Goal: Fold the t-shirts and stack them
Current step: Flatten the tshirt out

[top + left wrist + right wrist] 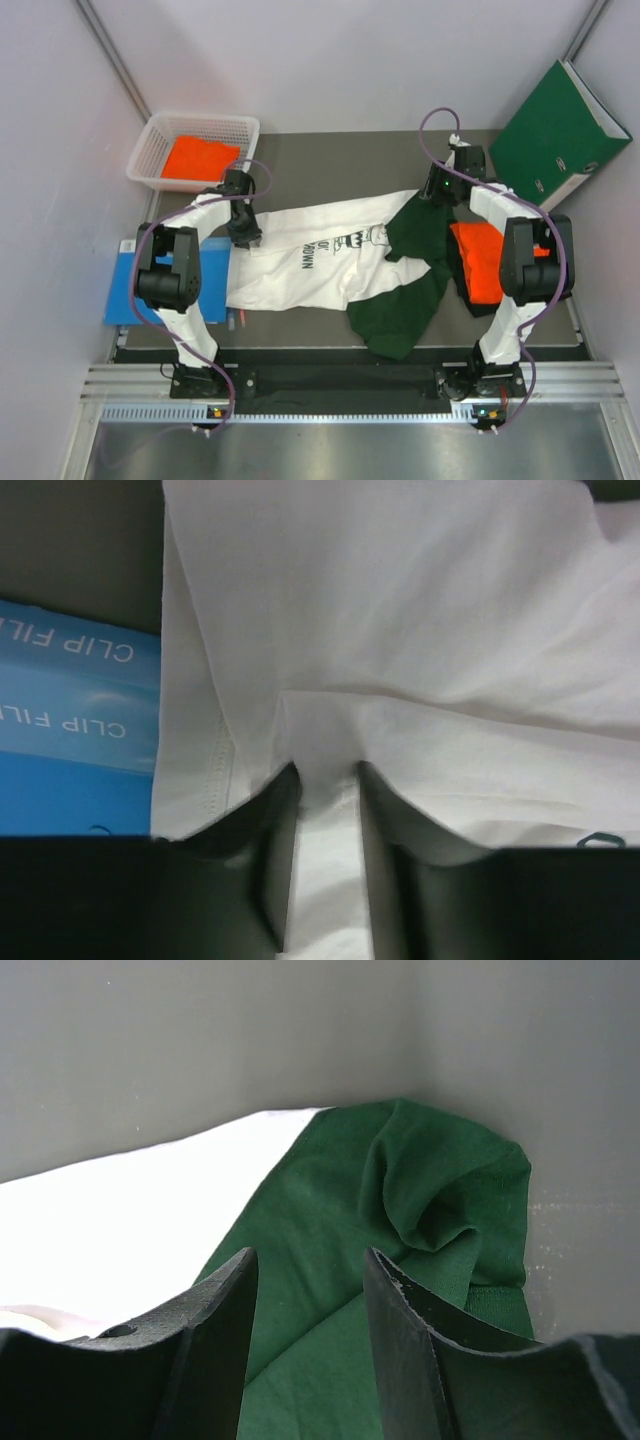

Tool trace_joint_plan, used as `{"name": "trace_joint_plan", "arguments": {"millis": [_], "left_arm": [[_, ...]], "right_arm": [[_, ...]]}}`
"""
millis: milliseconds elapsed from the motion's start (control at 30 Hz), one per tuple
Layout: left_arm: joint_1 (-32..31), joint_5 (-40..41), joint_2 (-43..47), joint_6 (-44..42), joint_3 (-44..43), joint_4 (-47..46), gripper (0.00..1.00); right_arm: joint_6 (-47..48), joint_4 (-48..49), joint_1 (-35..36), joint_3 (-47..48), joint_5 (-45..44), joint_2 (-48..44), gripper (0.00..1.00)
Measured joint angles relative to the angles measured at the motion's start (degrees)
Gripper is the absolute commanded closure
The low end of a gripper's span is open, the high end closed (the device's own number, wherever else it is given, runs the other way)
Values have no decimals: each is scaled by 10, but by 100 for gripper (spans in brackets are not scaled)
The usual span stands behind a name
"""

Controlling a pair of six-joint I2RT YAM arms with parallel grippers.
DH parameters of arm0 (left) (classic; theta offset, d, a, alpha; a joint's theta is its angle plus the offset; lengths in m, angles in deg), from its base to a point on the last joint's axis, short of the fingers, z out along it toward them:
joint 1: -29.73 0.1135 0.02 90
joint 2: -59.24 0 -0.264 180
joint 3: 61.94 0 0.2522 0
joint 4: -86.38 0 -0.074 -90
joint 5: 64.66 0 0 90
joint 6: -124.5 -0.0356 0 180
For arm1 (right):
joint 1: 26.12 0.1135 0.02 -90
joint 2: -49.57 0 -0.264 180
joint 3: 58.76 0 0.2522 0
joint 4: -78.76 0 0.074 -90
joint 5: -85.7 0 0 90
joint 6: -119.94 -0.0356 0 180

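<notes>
A white t-shirt [310,265] with dark green sleeves and a dark chest print lies spread sideways across the table. My left gripper [243,237] is down on its far left hem corner. In the left wrist view its jaws [325,770] are narrowed around a raised ridge of the white t-shirt's cloth [400,610] that fills the gap. My right gripper [440,192] hangs over the far green sleeve [420,235]. In the right wrist view the gripper [305,1255] stands open, with the crumpled sleeve [400,1190] below it. A folded orange t-shirt [478,262] lies under the right arm.
A white basket [150,150] at the back left holds another orange t-shirt [198,157]. A green binder [555,135] leans at the back right. A flat blue clip file [125,290] lies beside the left arm, partly under the hem [70,730]. The other green sleeve [395,315] trails toward the near edge.
</notes>
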Motion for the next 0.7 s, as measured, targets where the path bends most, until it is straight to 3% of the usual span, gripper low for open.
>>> {"name": "trace_joint_plan", "arguments": {"millis": [33,700], "left_arm": [[0,0,-3,0,0,-2,100],[1,121,0,-32,-87,66,100]], "right_arm": [[0,0,0,0,1,0,53],[0,-9,0,0,12,2,52]]}}
